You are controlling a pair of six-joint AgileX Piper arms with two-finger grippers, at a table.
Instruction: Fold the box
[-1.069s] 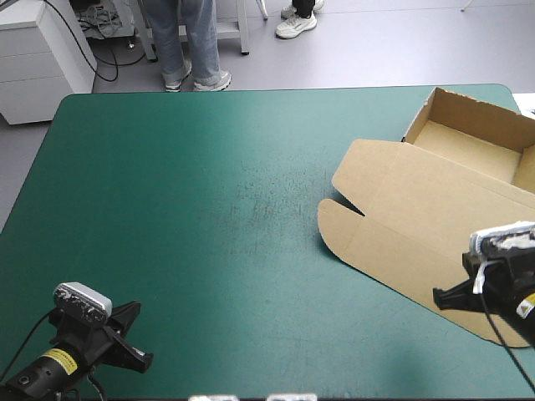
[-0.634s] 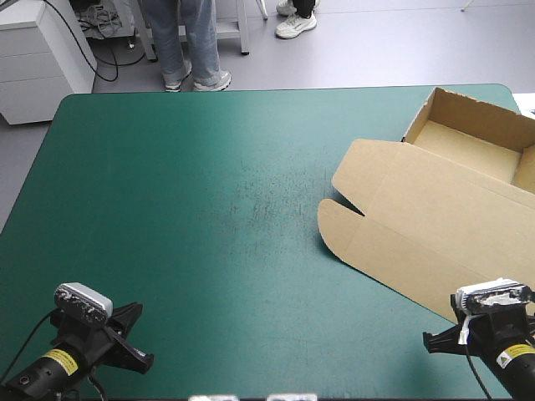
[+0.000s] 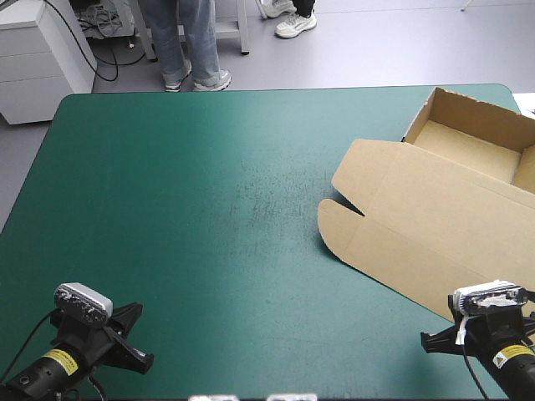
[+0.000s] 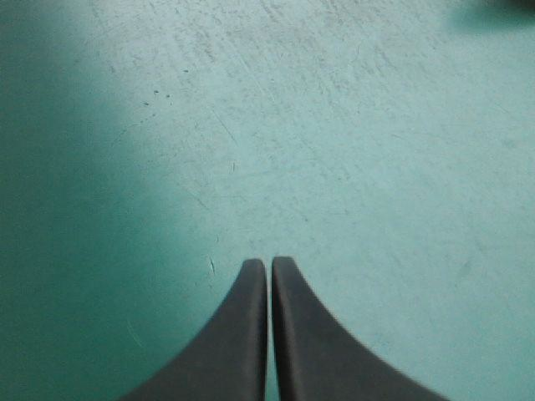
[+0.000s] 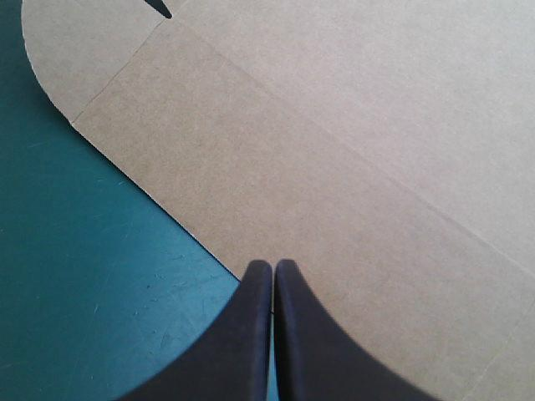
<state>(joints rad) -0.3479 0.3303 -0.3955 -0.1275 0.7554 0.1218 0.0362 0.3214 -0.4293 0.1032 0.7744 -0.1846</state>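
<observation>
While its two black fin-shaped fingers [image 5: 242,334] press together in one pointed arch, the right gripper [image 5: 272,266] hovers at the near edge of the brown cardboard box [image 3: 435,209], tips over the flat lid panel. The left gripper [image 4: 269,263], its fingers likewise pressed together, hangs over the bare teal-green table cover [image 3: 184,209] near the near-left corner. The box lies at the table's right side, its open tray toward the far-right corner.

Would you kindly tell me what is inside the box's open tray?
Only bare brown floor shows inside the box; its right end runs out of view, unseen.
</observation>
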